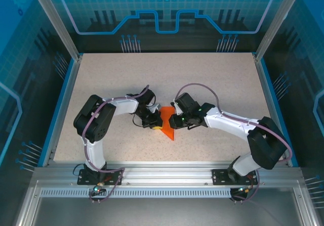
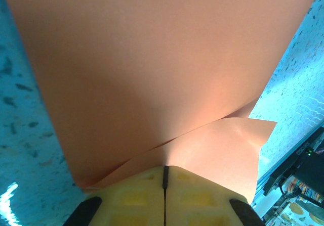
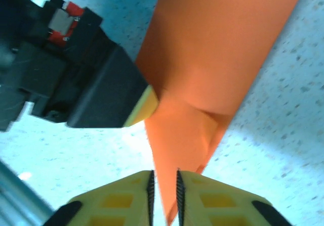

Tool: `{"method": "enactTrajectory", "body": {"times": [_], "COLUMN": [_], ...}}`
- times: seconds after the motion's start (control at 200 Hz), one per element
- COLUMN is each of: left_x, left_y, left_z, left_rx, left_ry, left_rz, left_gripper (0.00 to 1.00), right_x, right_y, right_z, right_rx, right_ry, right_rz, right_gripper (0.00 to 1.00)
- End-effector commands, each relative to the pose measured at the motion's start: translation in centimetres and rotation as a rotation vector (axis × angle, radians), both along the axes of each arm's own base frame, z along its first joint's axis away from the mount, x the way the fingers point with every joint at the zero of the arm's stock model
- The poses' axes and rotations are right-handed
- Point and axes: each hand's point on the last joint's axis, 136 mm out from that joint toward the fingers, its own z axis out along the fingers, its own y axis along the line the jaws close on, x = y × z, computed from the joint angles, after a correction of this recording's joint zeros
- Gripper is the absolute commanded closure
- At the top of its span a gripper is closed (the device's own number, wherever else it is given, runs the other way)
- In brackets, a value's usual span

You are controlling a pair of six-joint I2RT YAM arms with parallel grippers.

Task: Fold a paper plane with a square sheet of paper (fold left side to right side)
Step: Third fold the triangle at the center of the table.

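- the square sheet of paper [image 1: 168,126] wasn't square any more; from above it read as a narrow orange wedge with its point toward the arms' bases, sitting mid-tabletop [image 1: 212,79] right between the two arms
- left fingers [image 2: 136,198] were pressed together with no gap; the paper's layers ran straight into their tips, so they looked clamped on an edge of it; the right wrist view showed that same yellow tip [image 3: 143,106] against the paper's side
- right fingers [image 3: 121,198] stood only narrowly apart, with the pointed end of the paper showing between them; a sliver of pale tabletop showed beside the paper in that gap, but they were still up above it, not around it yet
- left wrist view showed at least two layers; a big upper flap bowing up and a smaller one peeking out underneath, so the crease wasn't lying flat yet
- best guess on the step: somewhere in the middle of the folds, working on a left-over-to-right fold with the left side already folded over; not a finished dart yet
- the next move would probably call for bringing the right fingers down to the pointed end while the left ones stay put on the folded edge, lining the edges up, then pressing the crease down while the other end stays pinned; thin paper like that could easily slide or buckle if one side lets go too soon
- containers: nothing of the sort to report; the paper was on the bare tabletop rather than in anything
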Motion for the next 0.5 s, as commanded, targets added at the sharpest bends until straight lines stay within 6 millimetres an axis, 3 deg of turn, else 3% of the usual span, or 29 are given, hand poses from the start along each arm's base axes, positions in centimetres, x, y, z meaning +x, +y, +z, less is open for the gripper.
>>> {"method": "enactTrajectory", "body": {"times": [0.0, 0.18, 0.495], "left_x": [-3.3, -3.2, -3.1], "left_y": [3.2, 3.0, 2.9], "left_z": [-4.1, -4.1, -4.0], "left_rx": [0.181, 0.179, 0.177], "left_ry": [0.109, 0.106, 0.102], "left_rz": [-0.003, -0.002, -0.006], "left_gripper": [0.92, 0.93, 0.93], "right_x": [-2.7, -3.1, -2.2], "right_y": [0.5, 2.2, 3.6], "right_z": [-0.5, -1.8, -4.3], "right_rx": [0.071, 0.067, -0.006], "right_ry": [0.183, 0.283, 0.305], "right_rz": [-0.041, -0.080, -0.100], "right_gripper": [0.85, 0.96, 0.98]}}
